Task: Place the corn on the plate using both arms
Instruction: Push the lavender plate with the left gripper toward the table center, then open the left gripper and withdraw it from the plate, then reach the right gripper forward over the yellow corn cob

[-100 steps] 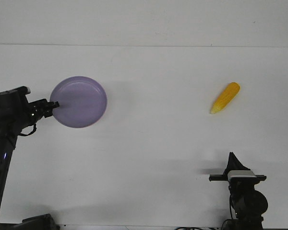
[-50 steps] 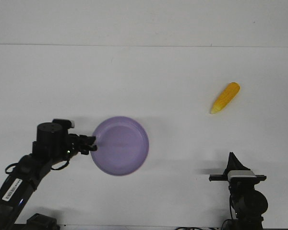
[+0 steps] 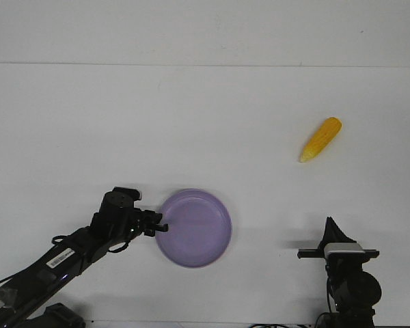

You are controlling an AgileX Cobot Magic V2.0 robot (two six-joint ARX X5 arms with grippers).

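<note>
The lavender plate (image 3: 198, 229) sits low on the white table, a little left of centre in the front view. My left gripper (image 3: 160, 227) is shut on the plate's left rim. The yellow-orange corn (image 3: 320, 139) lies on the table at the right, paler tip pointing toward the near left, far from the plate. My right gripper (image 3: 331, 225) rests at the near right, below the corn; its fingers point away and they are shut on nothing.
The white table (image 3: 205, 102) ends at a back edge running across the upper part of the view. The right arm's wrist block (image 3: 339, 251) stands at the near right edge.
My left arm has carried the plate from the far left toward the near centre, moving right and closer. The corn and the right arm have not moved.
</note>
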